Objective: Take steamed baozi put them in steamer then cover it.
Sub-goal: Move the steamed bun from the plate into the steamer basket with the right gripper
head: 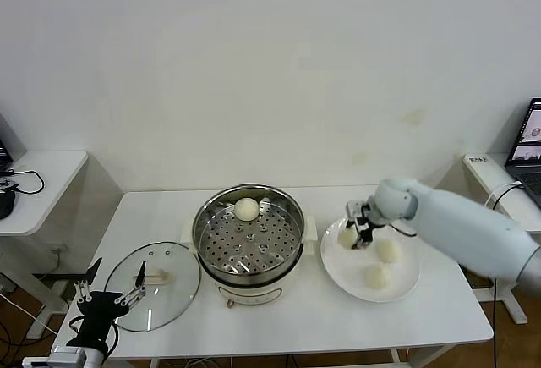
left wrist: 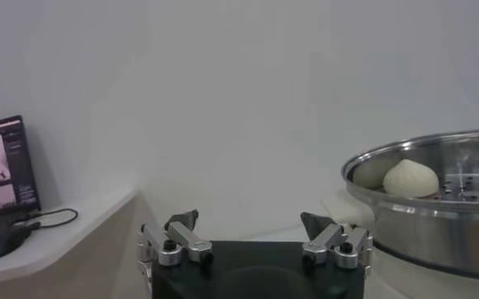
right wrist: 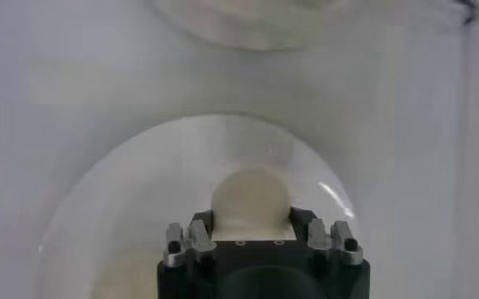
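Currently mid-transfer: one baozi point(head: 246, 209) already sits at the far side of the steamer point(head: 248, 237), three remain on the white plate point(head: 404, 287) to its right. The right gripper point(head: 358, 234) is down at the plate's left edge, jaws pinching the leftmost bun point(head: 347, 237) on both sides. Next move likely calls for a gentle lift, then carry left over the steamer rim. The left gripper point(head: 108, 293) waits near the glass lid point(head: 152, 288) on the counter point(head: 304, 327), jaws spread.
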